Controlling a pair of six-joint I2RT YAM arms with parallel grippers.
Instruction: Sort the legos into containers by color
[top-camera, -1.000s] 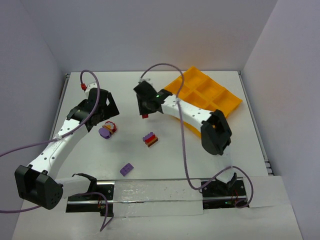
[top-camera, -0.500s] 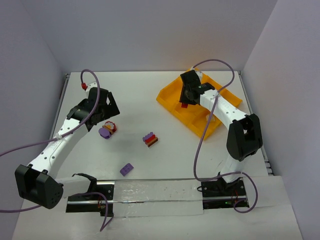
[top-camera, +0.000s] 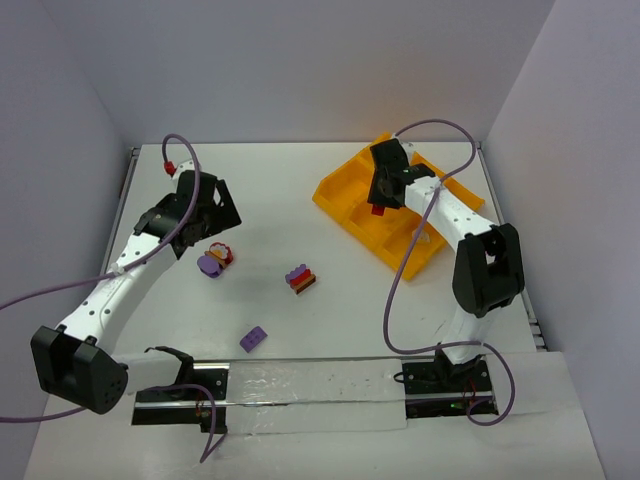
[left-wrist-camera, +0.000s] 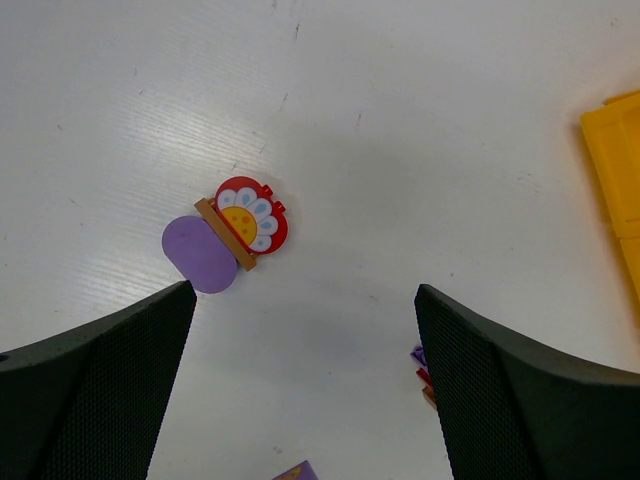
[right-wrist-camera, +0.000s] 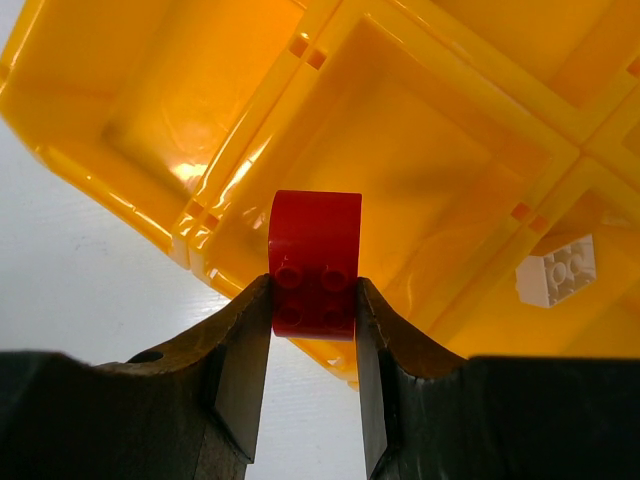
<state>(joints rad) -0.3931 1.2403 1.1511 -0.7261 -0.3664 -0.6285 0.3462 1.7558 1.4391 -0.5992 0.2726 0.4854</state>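
My right gripper (top-camera: 378, 203) is shut on a red brick (right-wrist-camera: 314, 262) and holds it above the near side of the orange-yellow tray (top-camera: 342, 186), over a middle compartment (right-wrist-camera: 400, 170). A white brick (right-wrist-camera: 556, 270) lies in a neighbouring compartment. My left gripper (top-camera: 212, 232) is open and empty above a cluster of a purple round piece (left-wrist-camera: 200, 255), a brown strip and a red flower-printed piece (left-wrist-camera: 251, 215). A purple, red and brown stack (top-camera: 300, 277) stands mid-table. A lone purple brick (top-camera: 253, 339) lies nearer the front.
The tray (right-wrist-camera: 90, 90) sits tilted at the back right, near the right wall. A clear strip (top-camera: 310, 385) runs along the front edge between the arm bases. Purple cables loop over both arms.
My right gripper carried the red brick from mid-table to the right, to above the tray, and has shifted slightly since. The left arm has barely moved.
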